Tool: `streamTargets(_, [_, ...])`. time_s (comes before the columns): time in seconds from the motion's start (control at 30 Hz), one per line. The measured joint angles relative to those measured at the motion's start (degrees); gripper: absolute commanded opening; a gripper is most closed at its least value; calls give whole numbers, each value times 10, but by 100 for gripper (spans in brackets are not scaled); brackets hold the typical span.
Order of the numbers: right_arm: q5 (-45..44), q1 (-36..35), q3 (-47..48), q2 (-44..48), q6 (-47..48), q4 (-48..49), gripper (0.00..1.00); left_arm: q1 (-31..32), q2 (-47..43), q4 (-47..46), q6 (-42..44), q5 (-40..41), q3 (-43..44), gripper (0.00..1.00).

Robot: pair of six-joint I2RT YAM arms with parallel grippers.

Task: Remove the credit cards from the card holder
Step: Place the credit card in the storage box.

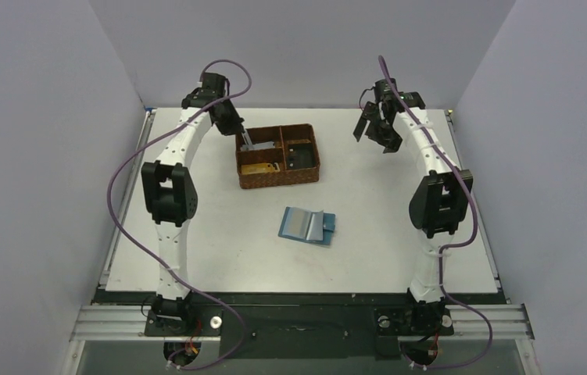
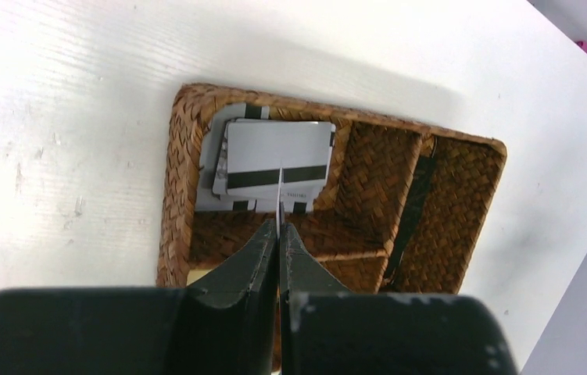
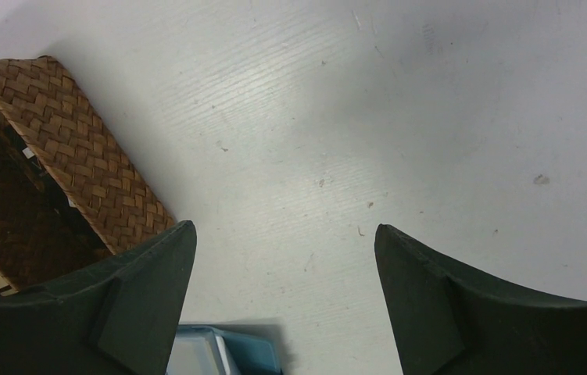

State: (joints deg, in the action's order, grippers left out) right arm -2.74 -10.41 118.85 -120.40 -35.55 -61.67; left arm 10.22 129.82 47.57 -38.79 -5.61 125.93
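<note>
Left gripper pinching a credit card over the basket
Card edge-on above grey cards stacked in the far-left compartment — right gripper spread wide, far right; card holder lies open, near of basket.

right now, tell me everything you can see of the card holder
The card holder is a small teal-blue folding wallet, lying open and flat on the white table, nearer the arm bases than the brown woven basket and apart from it. Its inside shows paler grey-blue panels. Only the table touches it. What its pockets hold cannot be told.
</note>
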Motion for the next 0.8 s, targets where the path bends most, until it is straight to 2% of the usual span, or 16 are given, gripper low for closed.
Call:
streamTargets(0.3, [9, 0, 10, -3, 3, -7, 80, -3, 47, 3, -10, -3, 38, 1])
streamTargets(0.5, [16, 0, 18, -7, 4, -13, 80, -3, 54, 3, -16, -10, 47, 35])
streamTargets(0.57, [17, 0, 21, -9, 4, -13, 80, -3, 54, 2, -18, -10, 47, 40])
streamTargets(0.8, [22, 0, 22, -21, 4, -13, 80, -3, 54, 2, -19, -11, 47, 42])
